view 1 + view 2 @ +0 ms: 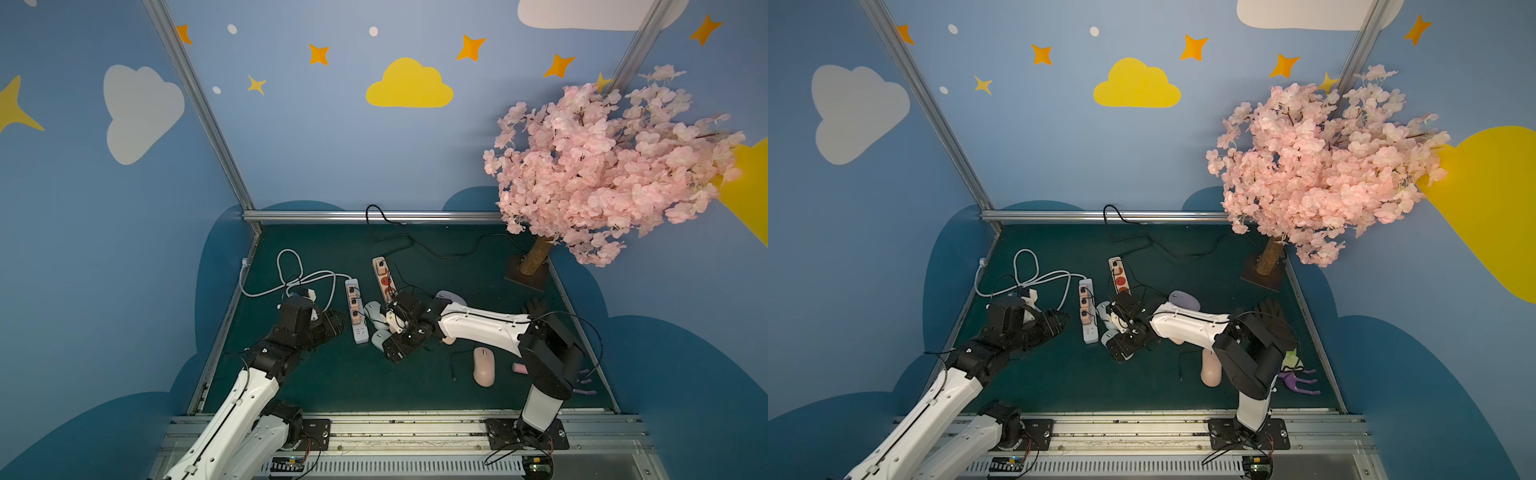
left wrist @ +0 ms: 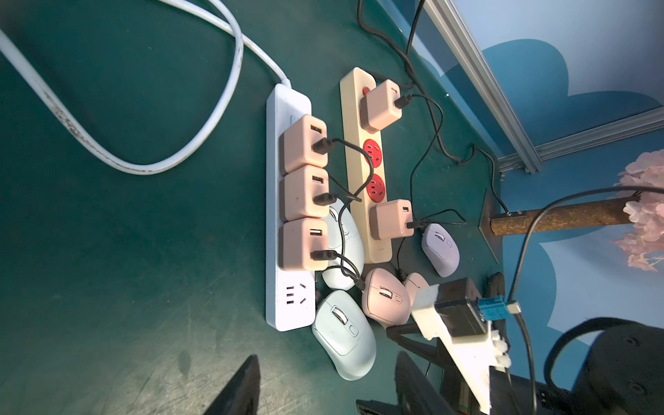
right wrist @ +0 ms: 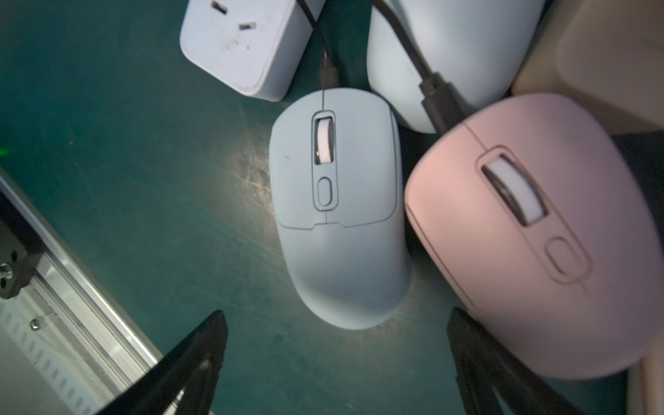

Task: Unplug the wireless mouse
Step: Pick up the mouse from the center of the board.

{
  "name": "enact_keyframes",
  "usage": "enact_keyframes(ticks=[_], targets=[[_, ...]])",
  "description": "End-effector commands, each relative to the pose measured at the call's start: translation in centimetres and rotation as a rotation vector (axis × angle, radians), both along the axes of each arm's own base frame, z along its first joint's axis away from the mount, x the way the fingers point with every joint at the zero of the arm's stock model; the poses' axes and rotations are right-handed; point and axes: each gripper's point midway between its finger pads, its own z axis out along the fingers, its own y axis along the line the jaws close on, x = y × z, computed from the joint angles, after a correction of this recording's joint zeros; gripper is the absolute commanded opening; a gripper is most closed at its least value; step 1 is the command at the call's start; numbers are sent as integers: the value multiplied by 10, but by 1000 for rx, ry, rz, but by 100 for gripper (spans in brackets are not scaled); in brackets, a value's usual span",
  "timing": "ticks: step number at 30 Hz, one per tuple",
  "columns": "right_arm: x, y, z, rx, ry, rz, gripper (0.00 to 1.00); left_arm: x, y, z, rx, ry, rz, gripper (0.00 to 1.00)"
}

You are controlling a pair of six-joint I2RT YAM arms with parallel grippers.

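**Right end effector poised over the blue mouse, jaws wide**

Top views first. In both, the right end effector (image 1: pixel 386 332) hangs low over the huddle of mice in the middle of the worktop (image 1: pixel 324 386), just right of the white power strip (image 1: pixel 356 316). Its arm hides most of the blue mouse (image 1: pixel 377 338). The left end effector (image 1: pixel 336 322) waits left of the strip. From up here I can't tell how either pair of jaws stands.

The left wrist view opens up the layout. The blue mouse (image 2: pixel 343 334) lies at the strip's near end, beside a pink mouse (image 2: pixel 386 298). Thin black cables (image 2: pixel 345 266) run up to the pink chargers (image 2: pixel 303 244). The left end effector's jaws are apart and empty.

The right wrist view shows what the others don't: a black plug (image 3: pixel 328 73) seated in the blue mouse's nose. The jaws are spread wide either side of its tail, touching nothing.

The mouse looks light, with a hard, smooth, rounded shell, so it is probably slippery and likely to skate if the cable is tugged. My call is to clamp its flanks and pinch the stiff plug housing, not the limp cable.
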Motion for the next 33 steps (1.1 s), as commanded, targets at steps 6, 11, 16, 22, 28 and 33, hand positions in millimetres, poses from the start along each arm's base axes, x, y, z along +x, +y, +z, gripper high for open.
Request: enact_keyframes(ticks=[6,11,16,22,28,33], targets=[[-1,17,-6,-4,39,58,91,-6,9,-7,4,34,19,59],[4,18,-15,-71,-9,69,87,-8,14,-14,0,54,36,59],[9,19,-24,-122,-65,84,81,-9,17,-19,-2,64,47,59],[13,24,-29,-131,-90,87,74,-9,19,-19,-1,65,47,59],[12,25,-35,-142,-85,90,72,-10,21,-20,6,64,51,59],[12,23,-38,-153,-89,86,63,-10,20,-22,-1,69,48,58]])
